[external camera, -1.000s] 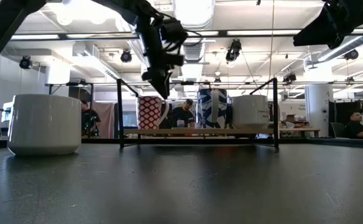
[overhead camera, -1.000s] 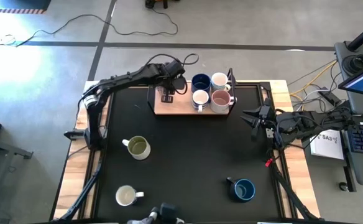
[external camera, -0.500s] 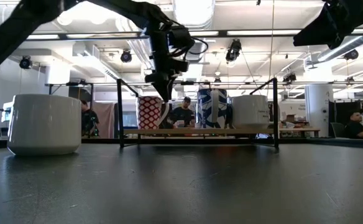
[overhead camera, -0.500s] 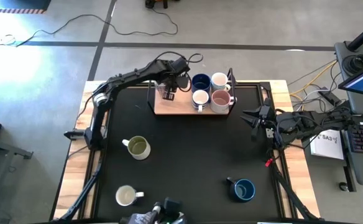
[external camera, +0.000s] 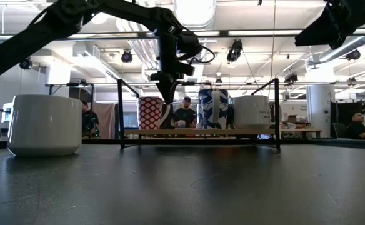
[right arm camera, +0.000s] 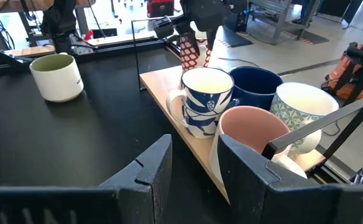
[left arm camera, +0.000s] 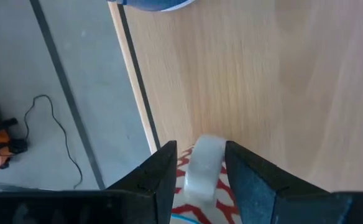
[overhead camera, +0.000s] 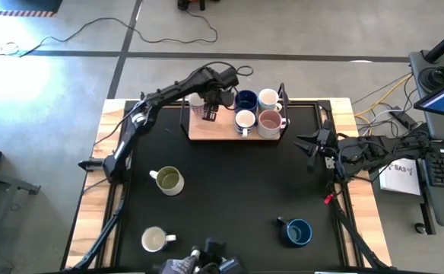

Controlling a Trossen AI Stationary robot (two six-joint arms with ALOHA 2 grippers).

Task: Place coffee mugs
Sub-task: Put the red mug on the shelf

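gripping the red-print mug's [left arm camera: 197,186] handle on the wooden tray [overhead camera: 207,131], left end effector [left arm camera: 198,182] is clamped.

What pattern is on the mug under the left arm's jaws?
Red-and-white print on the mug; the low view shows it best. Left gripper sits at its rim.

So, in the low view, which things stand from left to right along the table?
Cream ceramic mug → red-and-white patterned mug → blue-and-white patterned mug → plain white mug, the last three on the wooden tray.
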